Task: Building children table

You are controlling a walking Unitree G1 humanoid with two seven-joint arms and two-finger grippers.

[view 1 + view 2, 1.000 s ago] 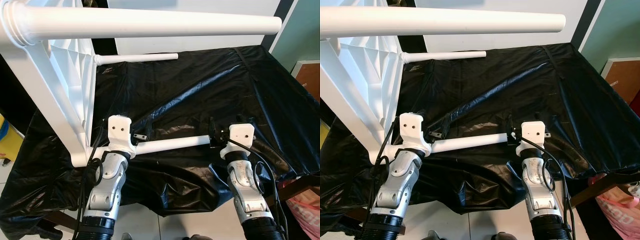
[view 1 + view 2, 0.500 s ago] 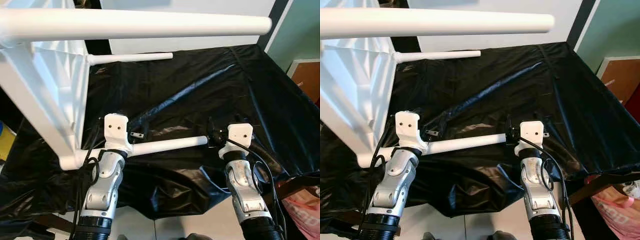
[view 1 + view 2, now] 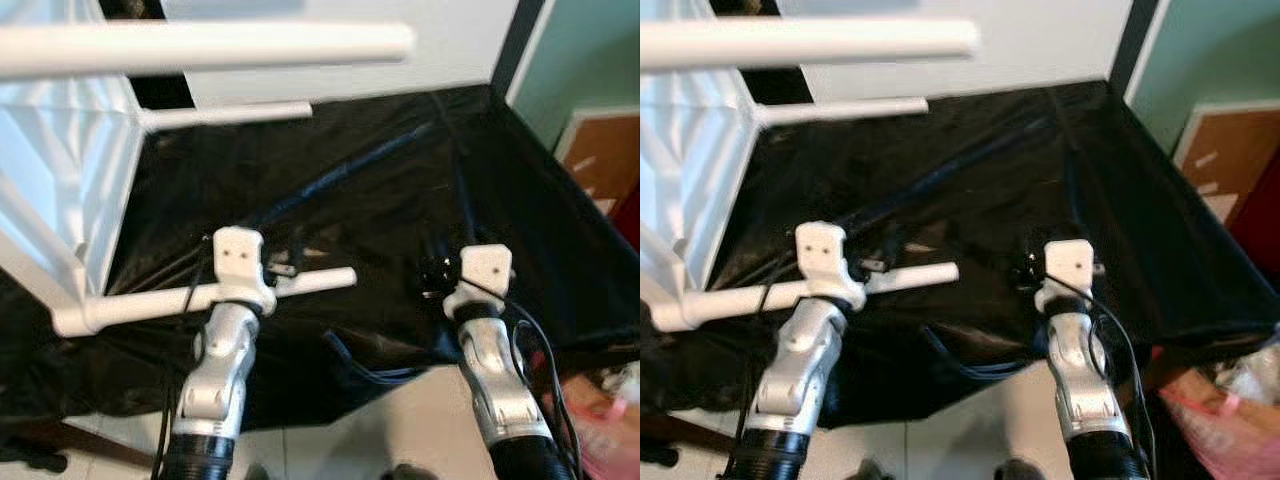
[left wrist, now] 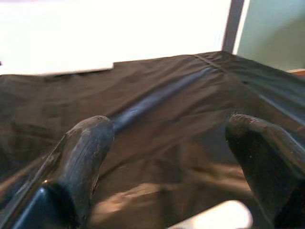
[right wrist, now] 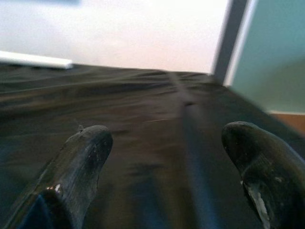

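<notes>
My layout, table on its side
Table frame on my left, upon the sheet; its near leg runs rightward past my left gripper; right gripper well apart, over the sheet.

Three white table legs are counted: one at twelve o'clock, a thinner-looking one just below it, and one at nine o'clock. One white tabletop and one black plastic sheet are seen. Two grippers are counted, the left gripper and the right gripper.
</notes>
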